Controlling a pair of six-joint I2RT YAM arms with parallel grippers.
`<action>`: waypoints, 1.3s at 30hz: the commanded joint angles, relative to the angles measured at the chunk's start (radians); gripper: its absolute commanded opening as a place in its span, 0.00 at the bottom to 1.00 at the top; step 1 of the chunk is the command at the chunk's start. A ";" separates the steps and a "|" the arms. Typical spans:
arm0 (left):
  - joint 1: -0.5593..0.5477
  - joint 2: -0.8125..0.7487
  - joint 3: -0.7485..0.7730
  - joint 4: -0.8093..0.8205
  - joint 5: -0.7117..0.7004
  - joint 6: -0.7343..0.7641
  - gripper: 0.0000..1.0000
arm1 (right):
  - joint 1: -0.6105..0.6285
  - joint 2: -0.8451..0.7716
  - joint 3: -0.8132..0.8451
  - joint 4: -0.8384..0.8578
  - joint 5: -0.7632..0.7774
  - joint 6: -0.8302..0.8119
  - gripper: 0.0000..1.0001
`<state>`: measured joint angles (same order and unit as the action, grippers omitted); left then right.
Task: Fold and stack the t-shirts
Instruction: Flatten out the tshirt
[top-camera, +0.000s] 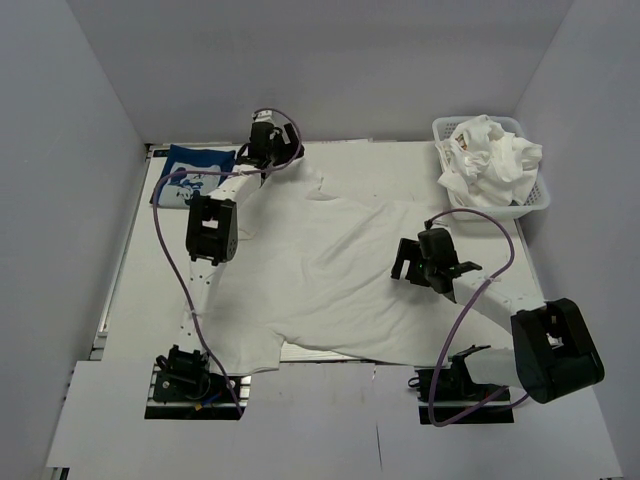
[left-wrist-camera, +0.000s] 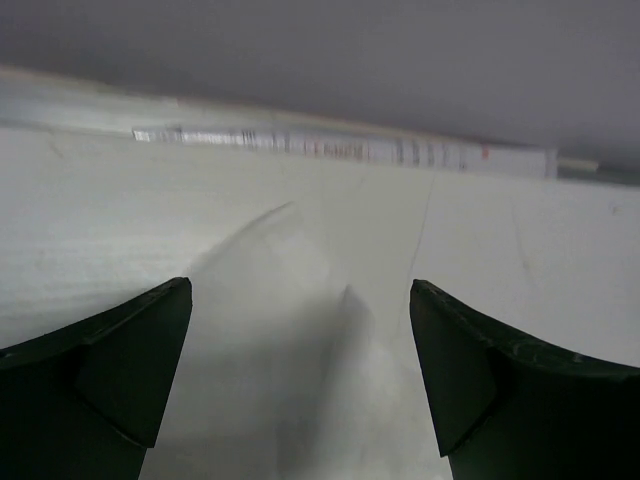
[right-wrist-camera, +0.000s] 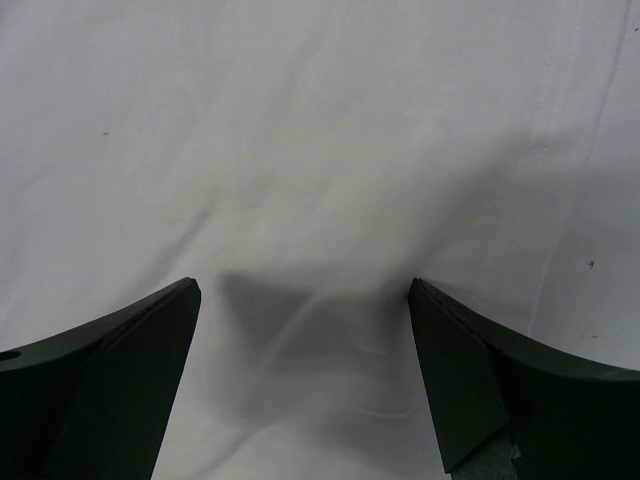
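Observation:
The large white t-shirt (top-camera: 330, 280) lies spread across the middle of the table, with some wrinkles. A folded navy blue t-shirt (top-camera: 200, 165) with a white print sits at the back left corner. My left gripper (top-camera: 283, 152) hangs open over the white shirt's far edge near the collar. The left wrist view shows pale cloth (left-wrist-camera: 300, 300) between the wide-apart fingers of the left gripper (left-wrist-camera: 300, 335). My right gripper (top-camera: 408, 262) hovers open over the shirt's right part. In the right wrist view, the right gripper (right-wrist-camera: 305, 335) has rumpled white cloth (right-wrist-camera: 320, 180) below it and nothing held.
A white basket (top-camera: 540, 195) at the back right holds a heap of crumpled white clothes (top-camera: 490, 160). Grey walls close in the table on three sides. The table's far edge (left-wrist-camera: 340, 148) runs just beyond the left gripper.

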<state>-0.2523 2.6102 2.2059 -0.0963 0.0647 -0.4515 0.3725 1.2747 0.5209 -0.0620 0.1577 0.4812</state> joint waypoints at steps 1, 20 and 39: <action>0.013 -0.029 0.106 0.248 -0.066 -0.042 0.99 | -0.003 -0.014 0.033 0.005 0.019 -0.007 0.90; -0.061 -0.769 -0.933 -0.247 0.144 0.074 0.99 | -0.004 -0.081 -0.007 -0.018 0.025 -0.009 0.90; 0.025 -0.495 -0.626 -0.332 -0.480 -0.001 0.99 | -0.003 -0.037 -0.075 -0.064 0.108 0.085 0.90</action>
<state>-0.2619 2.0872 1.4830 -0.3981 -0.2558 -0.4206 0.3725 1.2102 0.4690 -0.0776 0.2226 0.5282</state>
